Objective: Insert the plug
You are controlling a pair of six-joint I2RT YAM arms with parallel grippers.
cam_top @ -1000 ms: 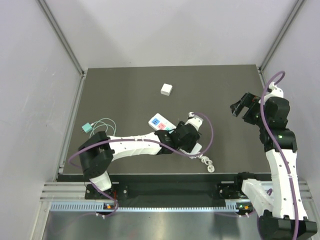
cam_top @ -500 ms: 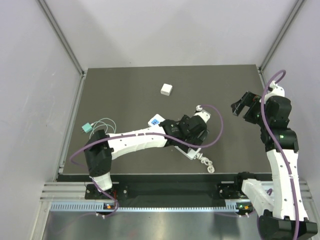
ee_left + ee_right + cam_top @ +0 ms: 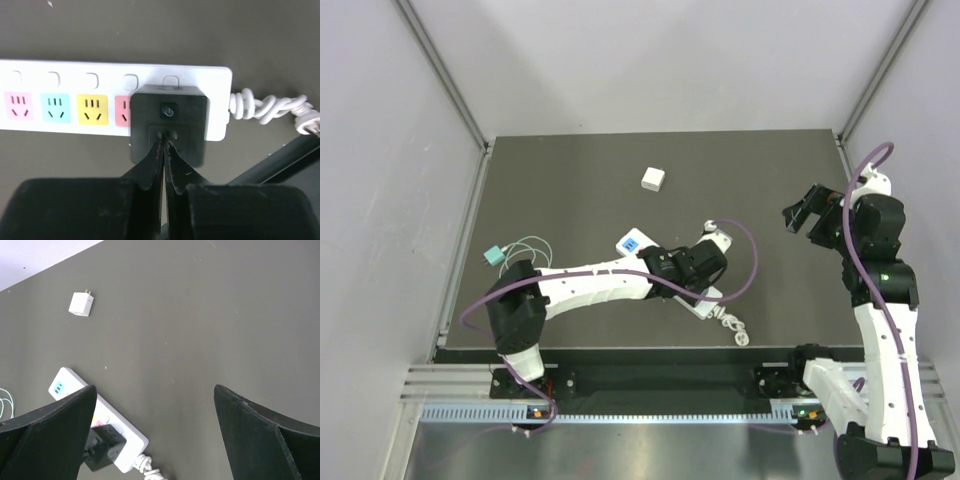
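The black cube plug (image 3: 169,120) sits on the last socket of the white power strip (image 3: 60,80), at the end where the cord leaves. My left gripper (image 3: 164,142) is shut, with nothing between its fingers, and its joined tips rest on the plug's top face. From above, the left gripper (image 3: 695,270) covers most of the strip (image 3: 632,241). My right gripper (image 3: 802,215) hangs open over the table's right side, away from everything. Its wrist view shows the plug (image 3: 104,449) on the strip (image 3: 125,440) at the lower left.
A small white charger cube (image 3: 653,179) lies toward the back of the dark table. A teal connector with a thin cable (image 3: 495,257) sits at the left edge. The strip's coiled white cord (image 3: 732,325) trails to the front edge. Grey walls enclose the table.
The left gripper's jaws have closed. Its wrist has moved only a little, staying over the plug. The right arm has not moved.
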